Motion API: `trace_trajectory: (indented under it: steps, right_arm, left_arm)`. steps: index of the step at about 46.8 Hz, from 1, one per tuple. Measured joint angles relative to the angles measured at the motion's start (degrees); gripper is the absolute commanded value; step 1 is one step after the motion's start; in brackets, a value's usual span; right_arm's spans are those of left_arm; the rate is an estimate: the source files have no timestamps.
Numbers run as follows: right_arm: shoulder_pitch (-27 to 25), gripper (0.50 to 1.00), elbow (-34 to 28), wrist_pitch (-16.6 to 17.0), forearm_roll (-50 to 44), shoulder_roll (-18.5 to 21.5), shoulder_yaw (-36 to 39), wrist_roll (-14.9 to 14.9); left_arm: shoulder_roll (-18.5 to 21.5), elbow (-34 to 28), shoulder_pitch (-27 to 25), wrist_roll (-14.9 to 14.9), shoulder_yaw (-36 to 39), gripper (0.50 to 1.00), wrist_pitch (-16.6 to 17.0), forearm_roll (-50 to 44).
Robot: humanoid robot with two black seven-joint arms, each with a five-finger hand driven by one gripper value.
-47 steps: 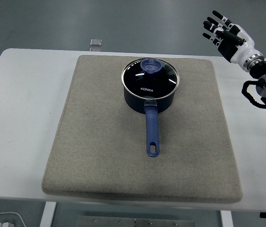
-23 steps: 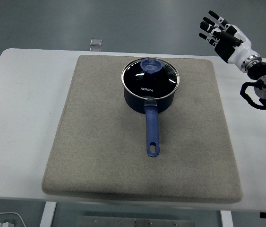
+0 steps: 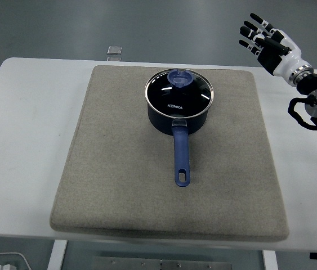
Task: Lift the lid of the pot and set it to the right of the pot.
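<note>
A dark blue saucepan [image 3: 179, 115] stands on the grey mat [image 3: 113, 169] toward the back centre, its blue handle [image 3: 181, 157] pointing to the near edge. A glass lid [image 3: 179, 93] with a blue knob [image 3: 178, 78] covers it. My right hand [image 3: 262, 39] is raised at the upper right, well clear of the pot and beyond the mat's back right corner, fingers spread and holding nothing. The left arm is out of sight.
The white table [image 3: 23, 124] shows on both sides of the mat. A small clear object [image 3: 114, 51] lies just past the table's back edge. Bare mat extends to the right of the pot.
The right hand has hardly moved. The pot and lid have not moved.
</note>
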Motion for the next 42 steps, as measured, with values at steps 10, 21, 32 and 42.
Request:
trace_trajectory:
  steps: [10,21,32,42]
  right_arm:
    - [0.49,0.921,0.07,-0.54,-4.76,-0.22,0.14,0.00]
    - [2.75,0.921,1.22,-0.80,-11.87,-1.37,0.21,-0.01]
    - [6.21,0.921,4.20,-0.82,-24.03,-1.85,0.13,-0.01]
    - [8.47,0.921,6.29,-0.79,-33.57,-1.77,-0.16,0.00]
  left_arm:
    - [0.00,0.00,0.00,0.00,0.00,1.000,0.01,0.00]
    - [0.00,0.00,0.01,0.00,0.00,1.000,-0.03,0.00]
    - [0.00,0.00,0.00,0.00,0.00,1.000,-0.03,0.00]
    - [0.00,0.00,0.01,0.00,0.00,1.000,-0.01,0.00]
